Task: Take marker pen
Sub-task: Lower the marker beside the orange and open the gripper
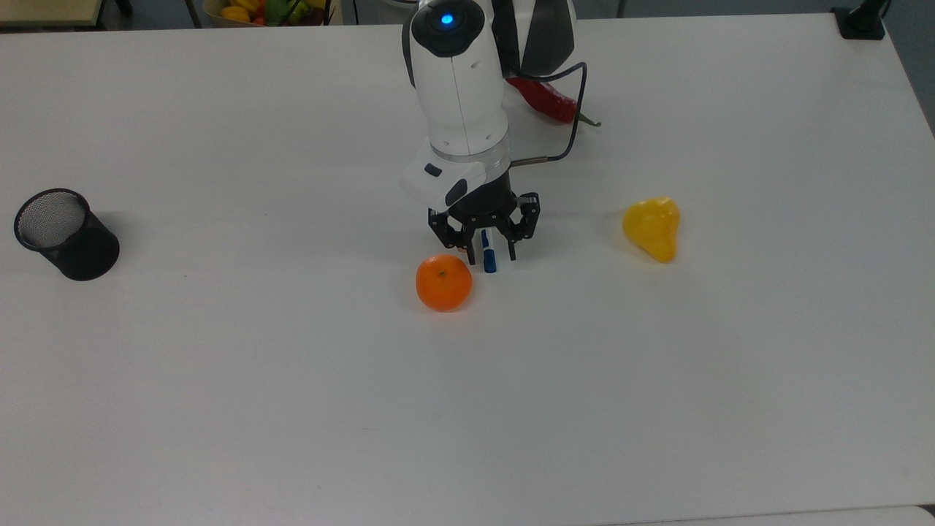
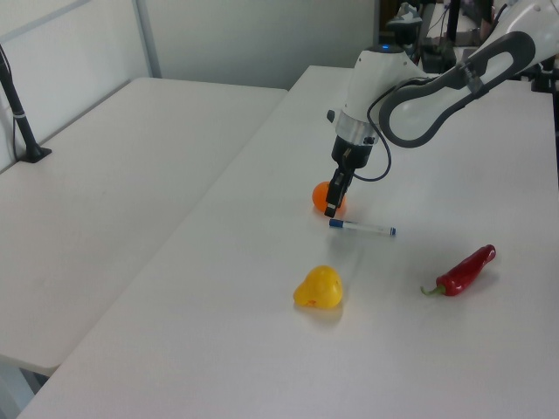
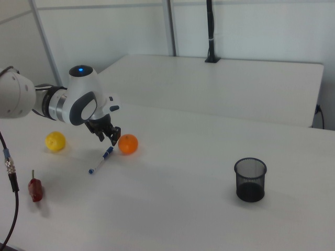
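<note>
The marker pen (image 2: 362, 228) lies flat on the white table (image 1: 657, 380), near the middle of the left view, with its blue cap (image 1: 489, 261) toward the orange (image 1: 443, 282). In the top view only the capped end shows, just right of the orange and a little above centre; the rest is hidden under the arm. The gripper (image 1: 491, 252) hangs over that capped end with its fingers (image 1: 471, 253) spread apart, one on each side of the pen — holding nothing. In the right view the pen (image 3: 100, 160) slants from beside the orange (image 3: 127, 144) down toward the right view's lower left, the gripper (image 3: 110, 137) just above its upper end.

A yellow pepper (image 1: 652, 227) sits at centre right of the top view, a red chilli (image 1: 544, 101) near the top edge behind the arm, and a black mesh cup (image 1: 64, 234) at the far left.
</note>
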### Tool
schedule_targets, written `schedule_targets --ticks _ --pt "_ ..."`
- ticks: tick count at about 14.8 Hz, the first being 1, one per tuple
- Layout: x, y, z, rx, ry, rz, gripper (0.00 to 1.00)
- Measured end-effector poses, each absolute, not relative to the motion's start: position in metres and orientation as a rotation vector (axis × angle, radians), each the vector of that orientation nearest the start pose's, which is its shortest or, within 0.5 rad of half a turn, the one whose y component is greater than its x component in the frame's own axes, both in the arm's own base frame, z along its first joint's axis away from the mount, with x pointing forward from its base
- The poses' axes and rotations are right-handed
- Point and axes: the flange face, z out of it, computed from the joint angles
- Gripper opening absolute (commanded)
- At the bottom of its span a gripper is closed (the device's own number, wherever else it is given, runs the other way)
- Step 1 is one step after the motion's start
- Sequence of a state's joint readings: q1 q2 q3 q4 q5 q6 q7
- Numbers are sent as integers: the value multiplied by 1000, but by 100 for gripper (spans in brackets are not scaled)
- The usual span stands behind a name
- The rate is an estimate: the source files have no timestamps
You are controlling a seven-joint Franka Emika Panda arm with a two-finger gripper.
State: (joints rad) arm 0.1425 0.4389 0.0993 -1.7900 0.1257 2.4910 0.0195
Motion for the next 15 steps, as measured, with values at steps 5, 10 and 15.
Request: schedule_targets --ticks 5,10,15 --pt "658 155 336 -2952 -173 -365 100" --pt "657 151 356 -2954 -167 -353 100" --pt "634 132 439 -2972 -14 -232 100"
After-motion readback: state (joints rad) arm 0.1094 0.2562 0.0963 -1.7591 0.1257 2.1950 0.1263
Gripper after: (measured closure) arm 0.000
